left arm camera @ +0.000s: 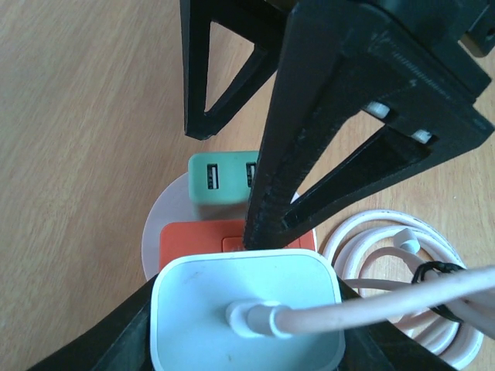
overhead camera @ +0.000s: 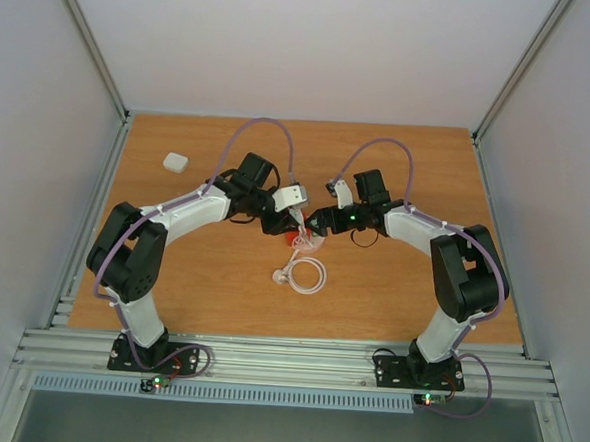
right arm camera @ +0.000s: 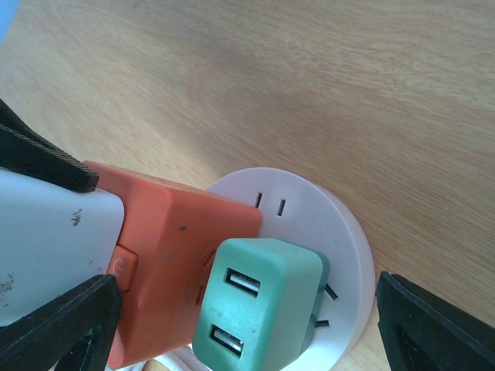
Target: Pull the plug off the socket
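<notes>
At far-left of wooden table (overhead camera: 391,287): small white rounded-square block (overhead camera: 175,161), well apart from the rest, detail too small to read. Centre: left end effector (left arm camera: 246,344) pinching white cube-shaped plug (left arm camera: 232,286), fingers mostly cut off by frame edge. Plug butts orange-red plastic cube (right arm camera: 170,239); joint hidden. Cube and mint-green two-port USB adapter (right arm camera: 263,301) sit on round pale pinkish-white plastic socket (right arm camera: 309,209), disc partly covered. Right end effector (right arm camera: 241,282) spread wide astride socket; contact unclear. Coiled white cable (overhead camera: 307,275) just beside socket, toward arm bases.
</notes>
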You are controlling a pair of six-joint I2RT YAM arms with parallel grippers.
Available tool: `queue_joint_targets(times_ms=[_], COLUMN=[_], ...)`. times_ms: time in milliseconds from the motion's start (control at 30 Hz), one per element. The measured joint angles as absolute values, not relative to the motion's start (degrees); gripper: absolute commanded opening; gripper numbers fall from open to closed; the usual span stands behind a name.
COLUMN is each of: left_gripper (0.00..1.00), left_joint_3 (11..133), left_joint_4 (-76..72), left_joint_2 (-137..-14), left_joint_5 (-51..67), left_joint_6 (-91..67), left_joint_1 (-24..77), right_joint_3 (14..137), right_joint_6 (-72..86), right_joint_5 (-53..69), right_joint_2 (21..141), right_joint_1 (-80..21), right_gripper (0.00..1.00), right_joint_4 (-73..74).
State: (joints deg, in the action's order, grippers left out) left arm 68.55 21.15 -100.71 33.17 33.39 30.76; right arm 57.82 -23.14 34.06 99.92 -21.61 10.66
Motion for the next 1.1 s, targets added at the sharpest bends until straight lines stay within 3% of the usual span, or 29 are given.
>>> queue_joint_targets(times_ms=[1100], left_gripper=[0.14], left_joint_3=[63.66], left_joint_4=[15.29], left_joint_2=[-98.45], left_joint_5=[36.32], left_joint_6=[27.64], left_joint_1=[28.64], right_joint_3=[56.38], right_joint_6=[-25.15], right_joint_5=[32.86], right_joint_2=[99.90], right_joint_1=[-22.46], right_gripper=[0.91], right_joint_4=[5.78])
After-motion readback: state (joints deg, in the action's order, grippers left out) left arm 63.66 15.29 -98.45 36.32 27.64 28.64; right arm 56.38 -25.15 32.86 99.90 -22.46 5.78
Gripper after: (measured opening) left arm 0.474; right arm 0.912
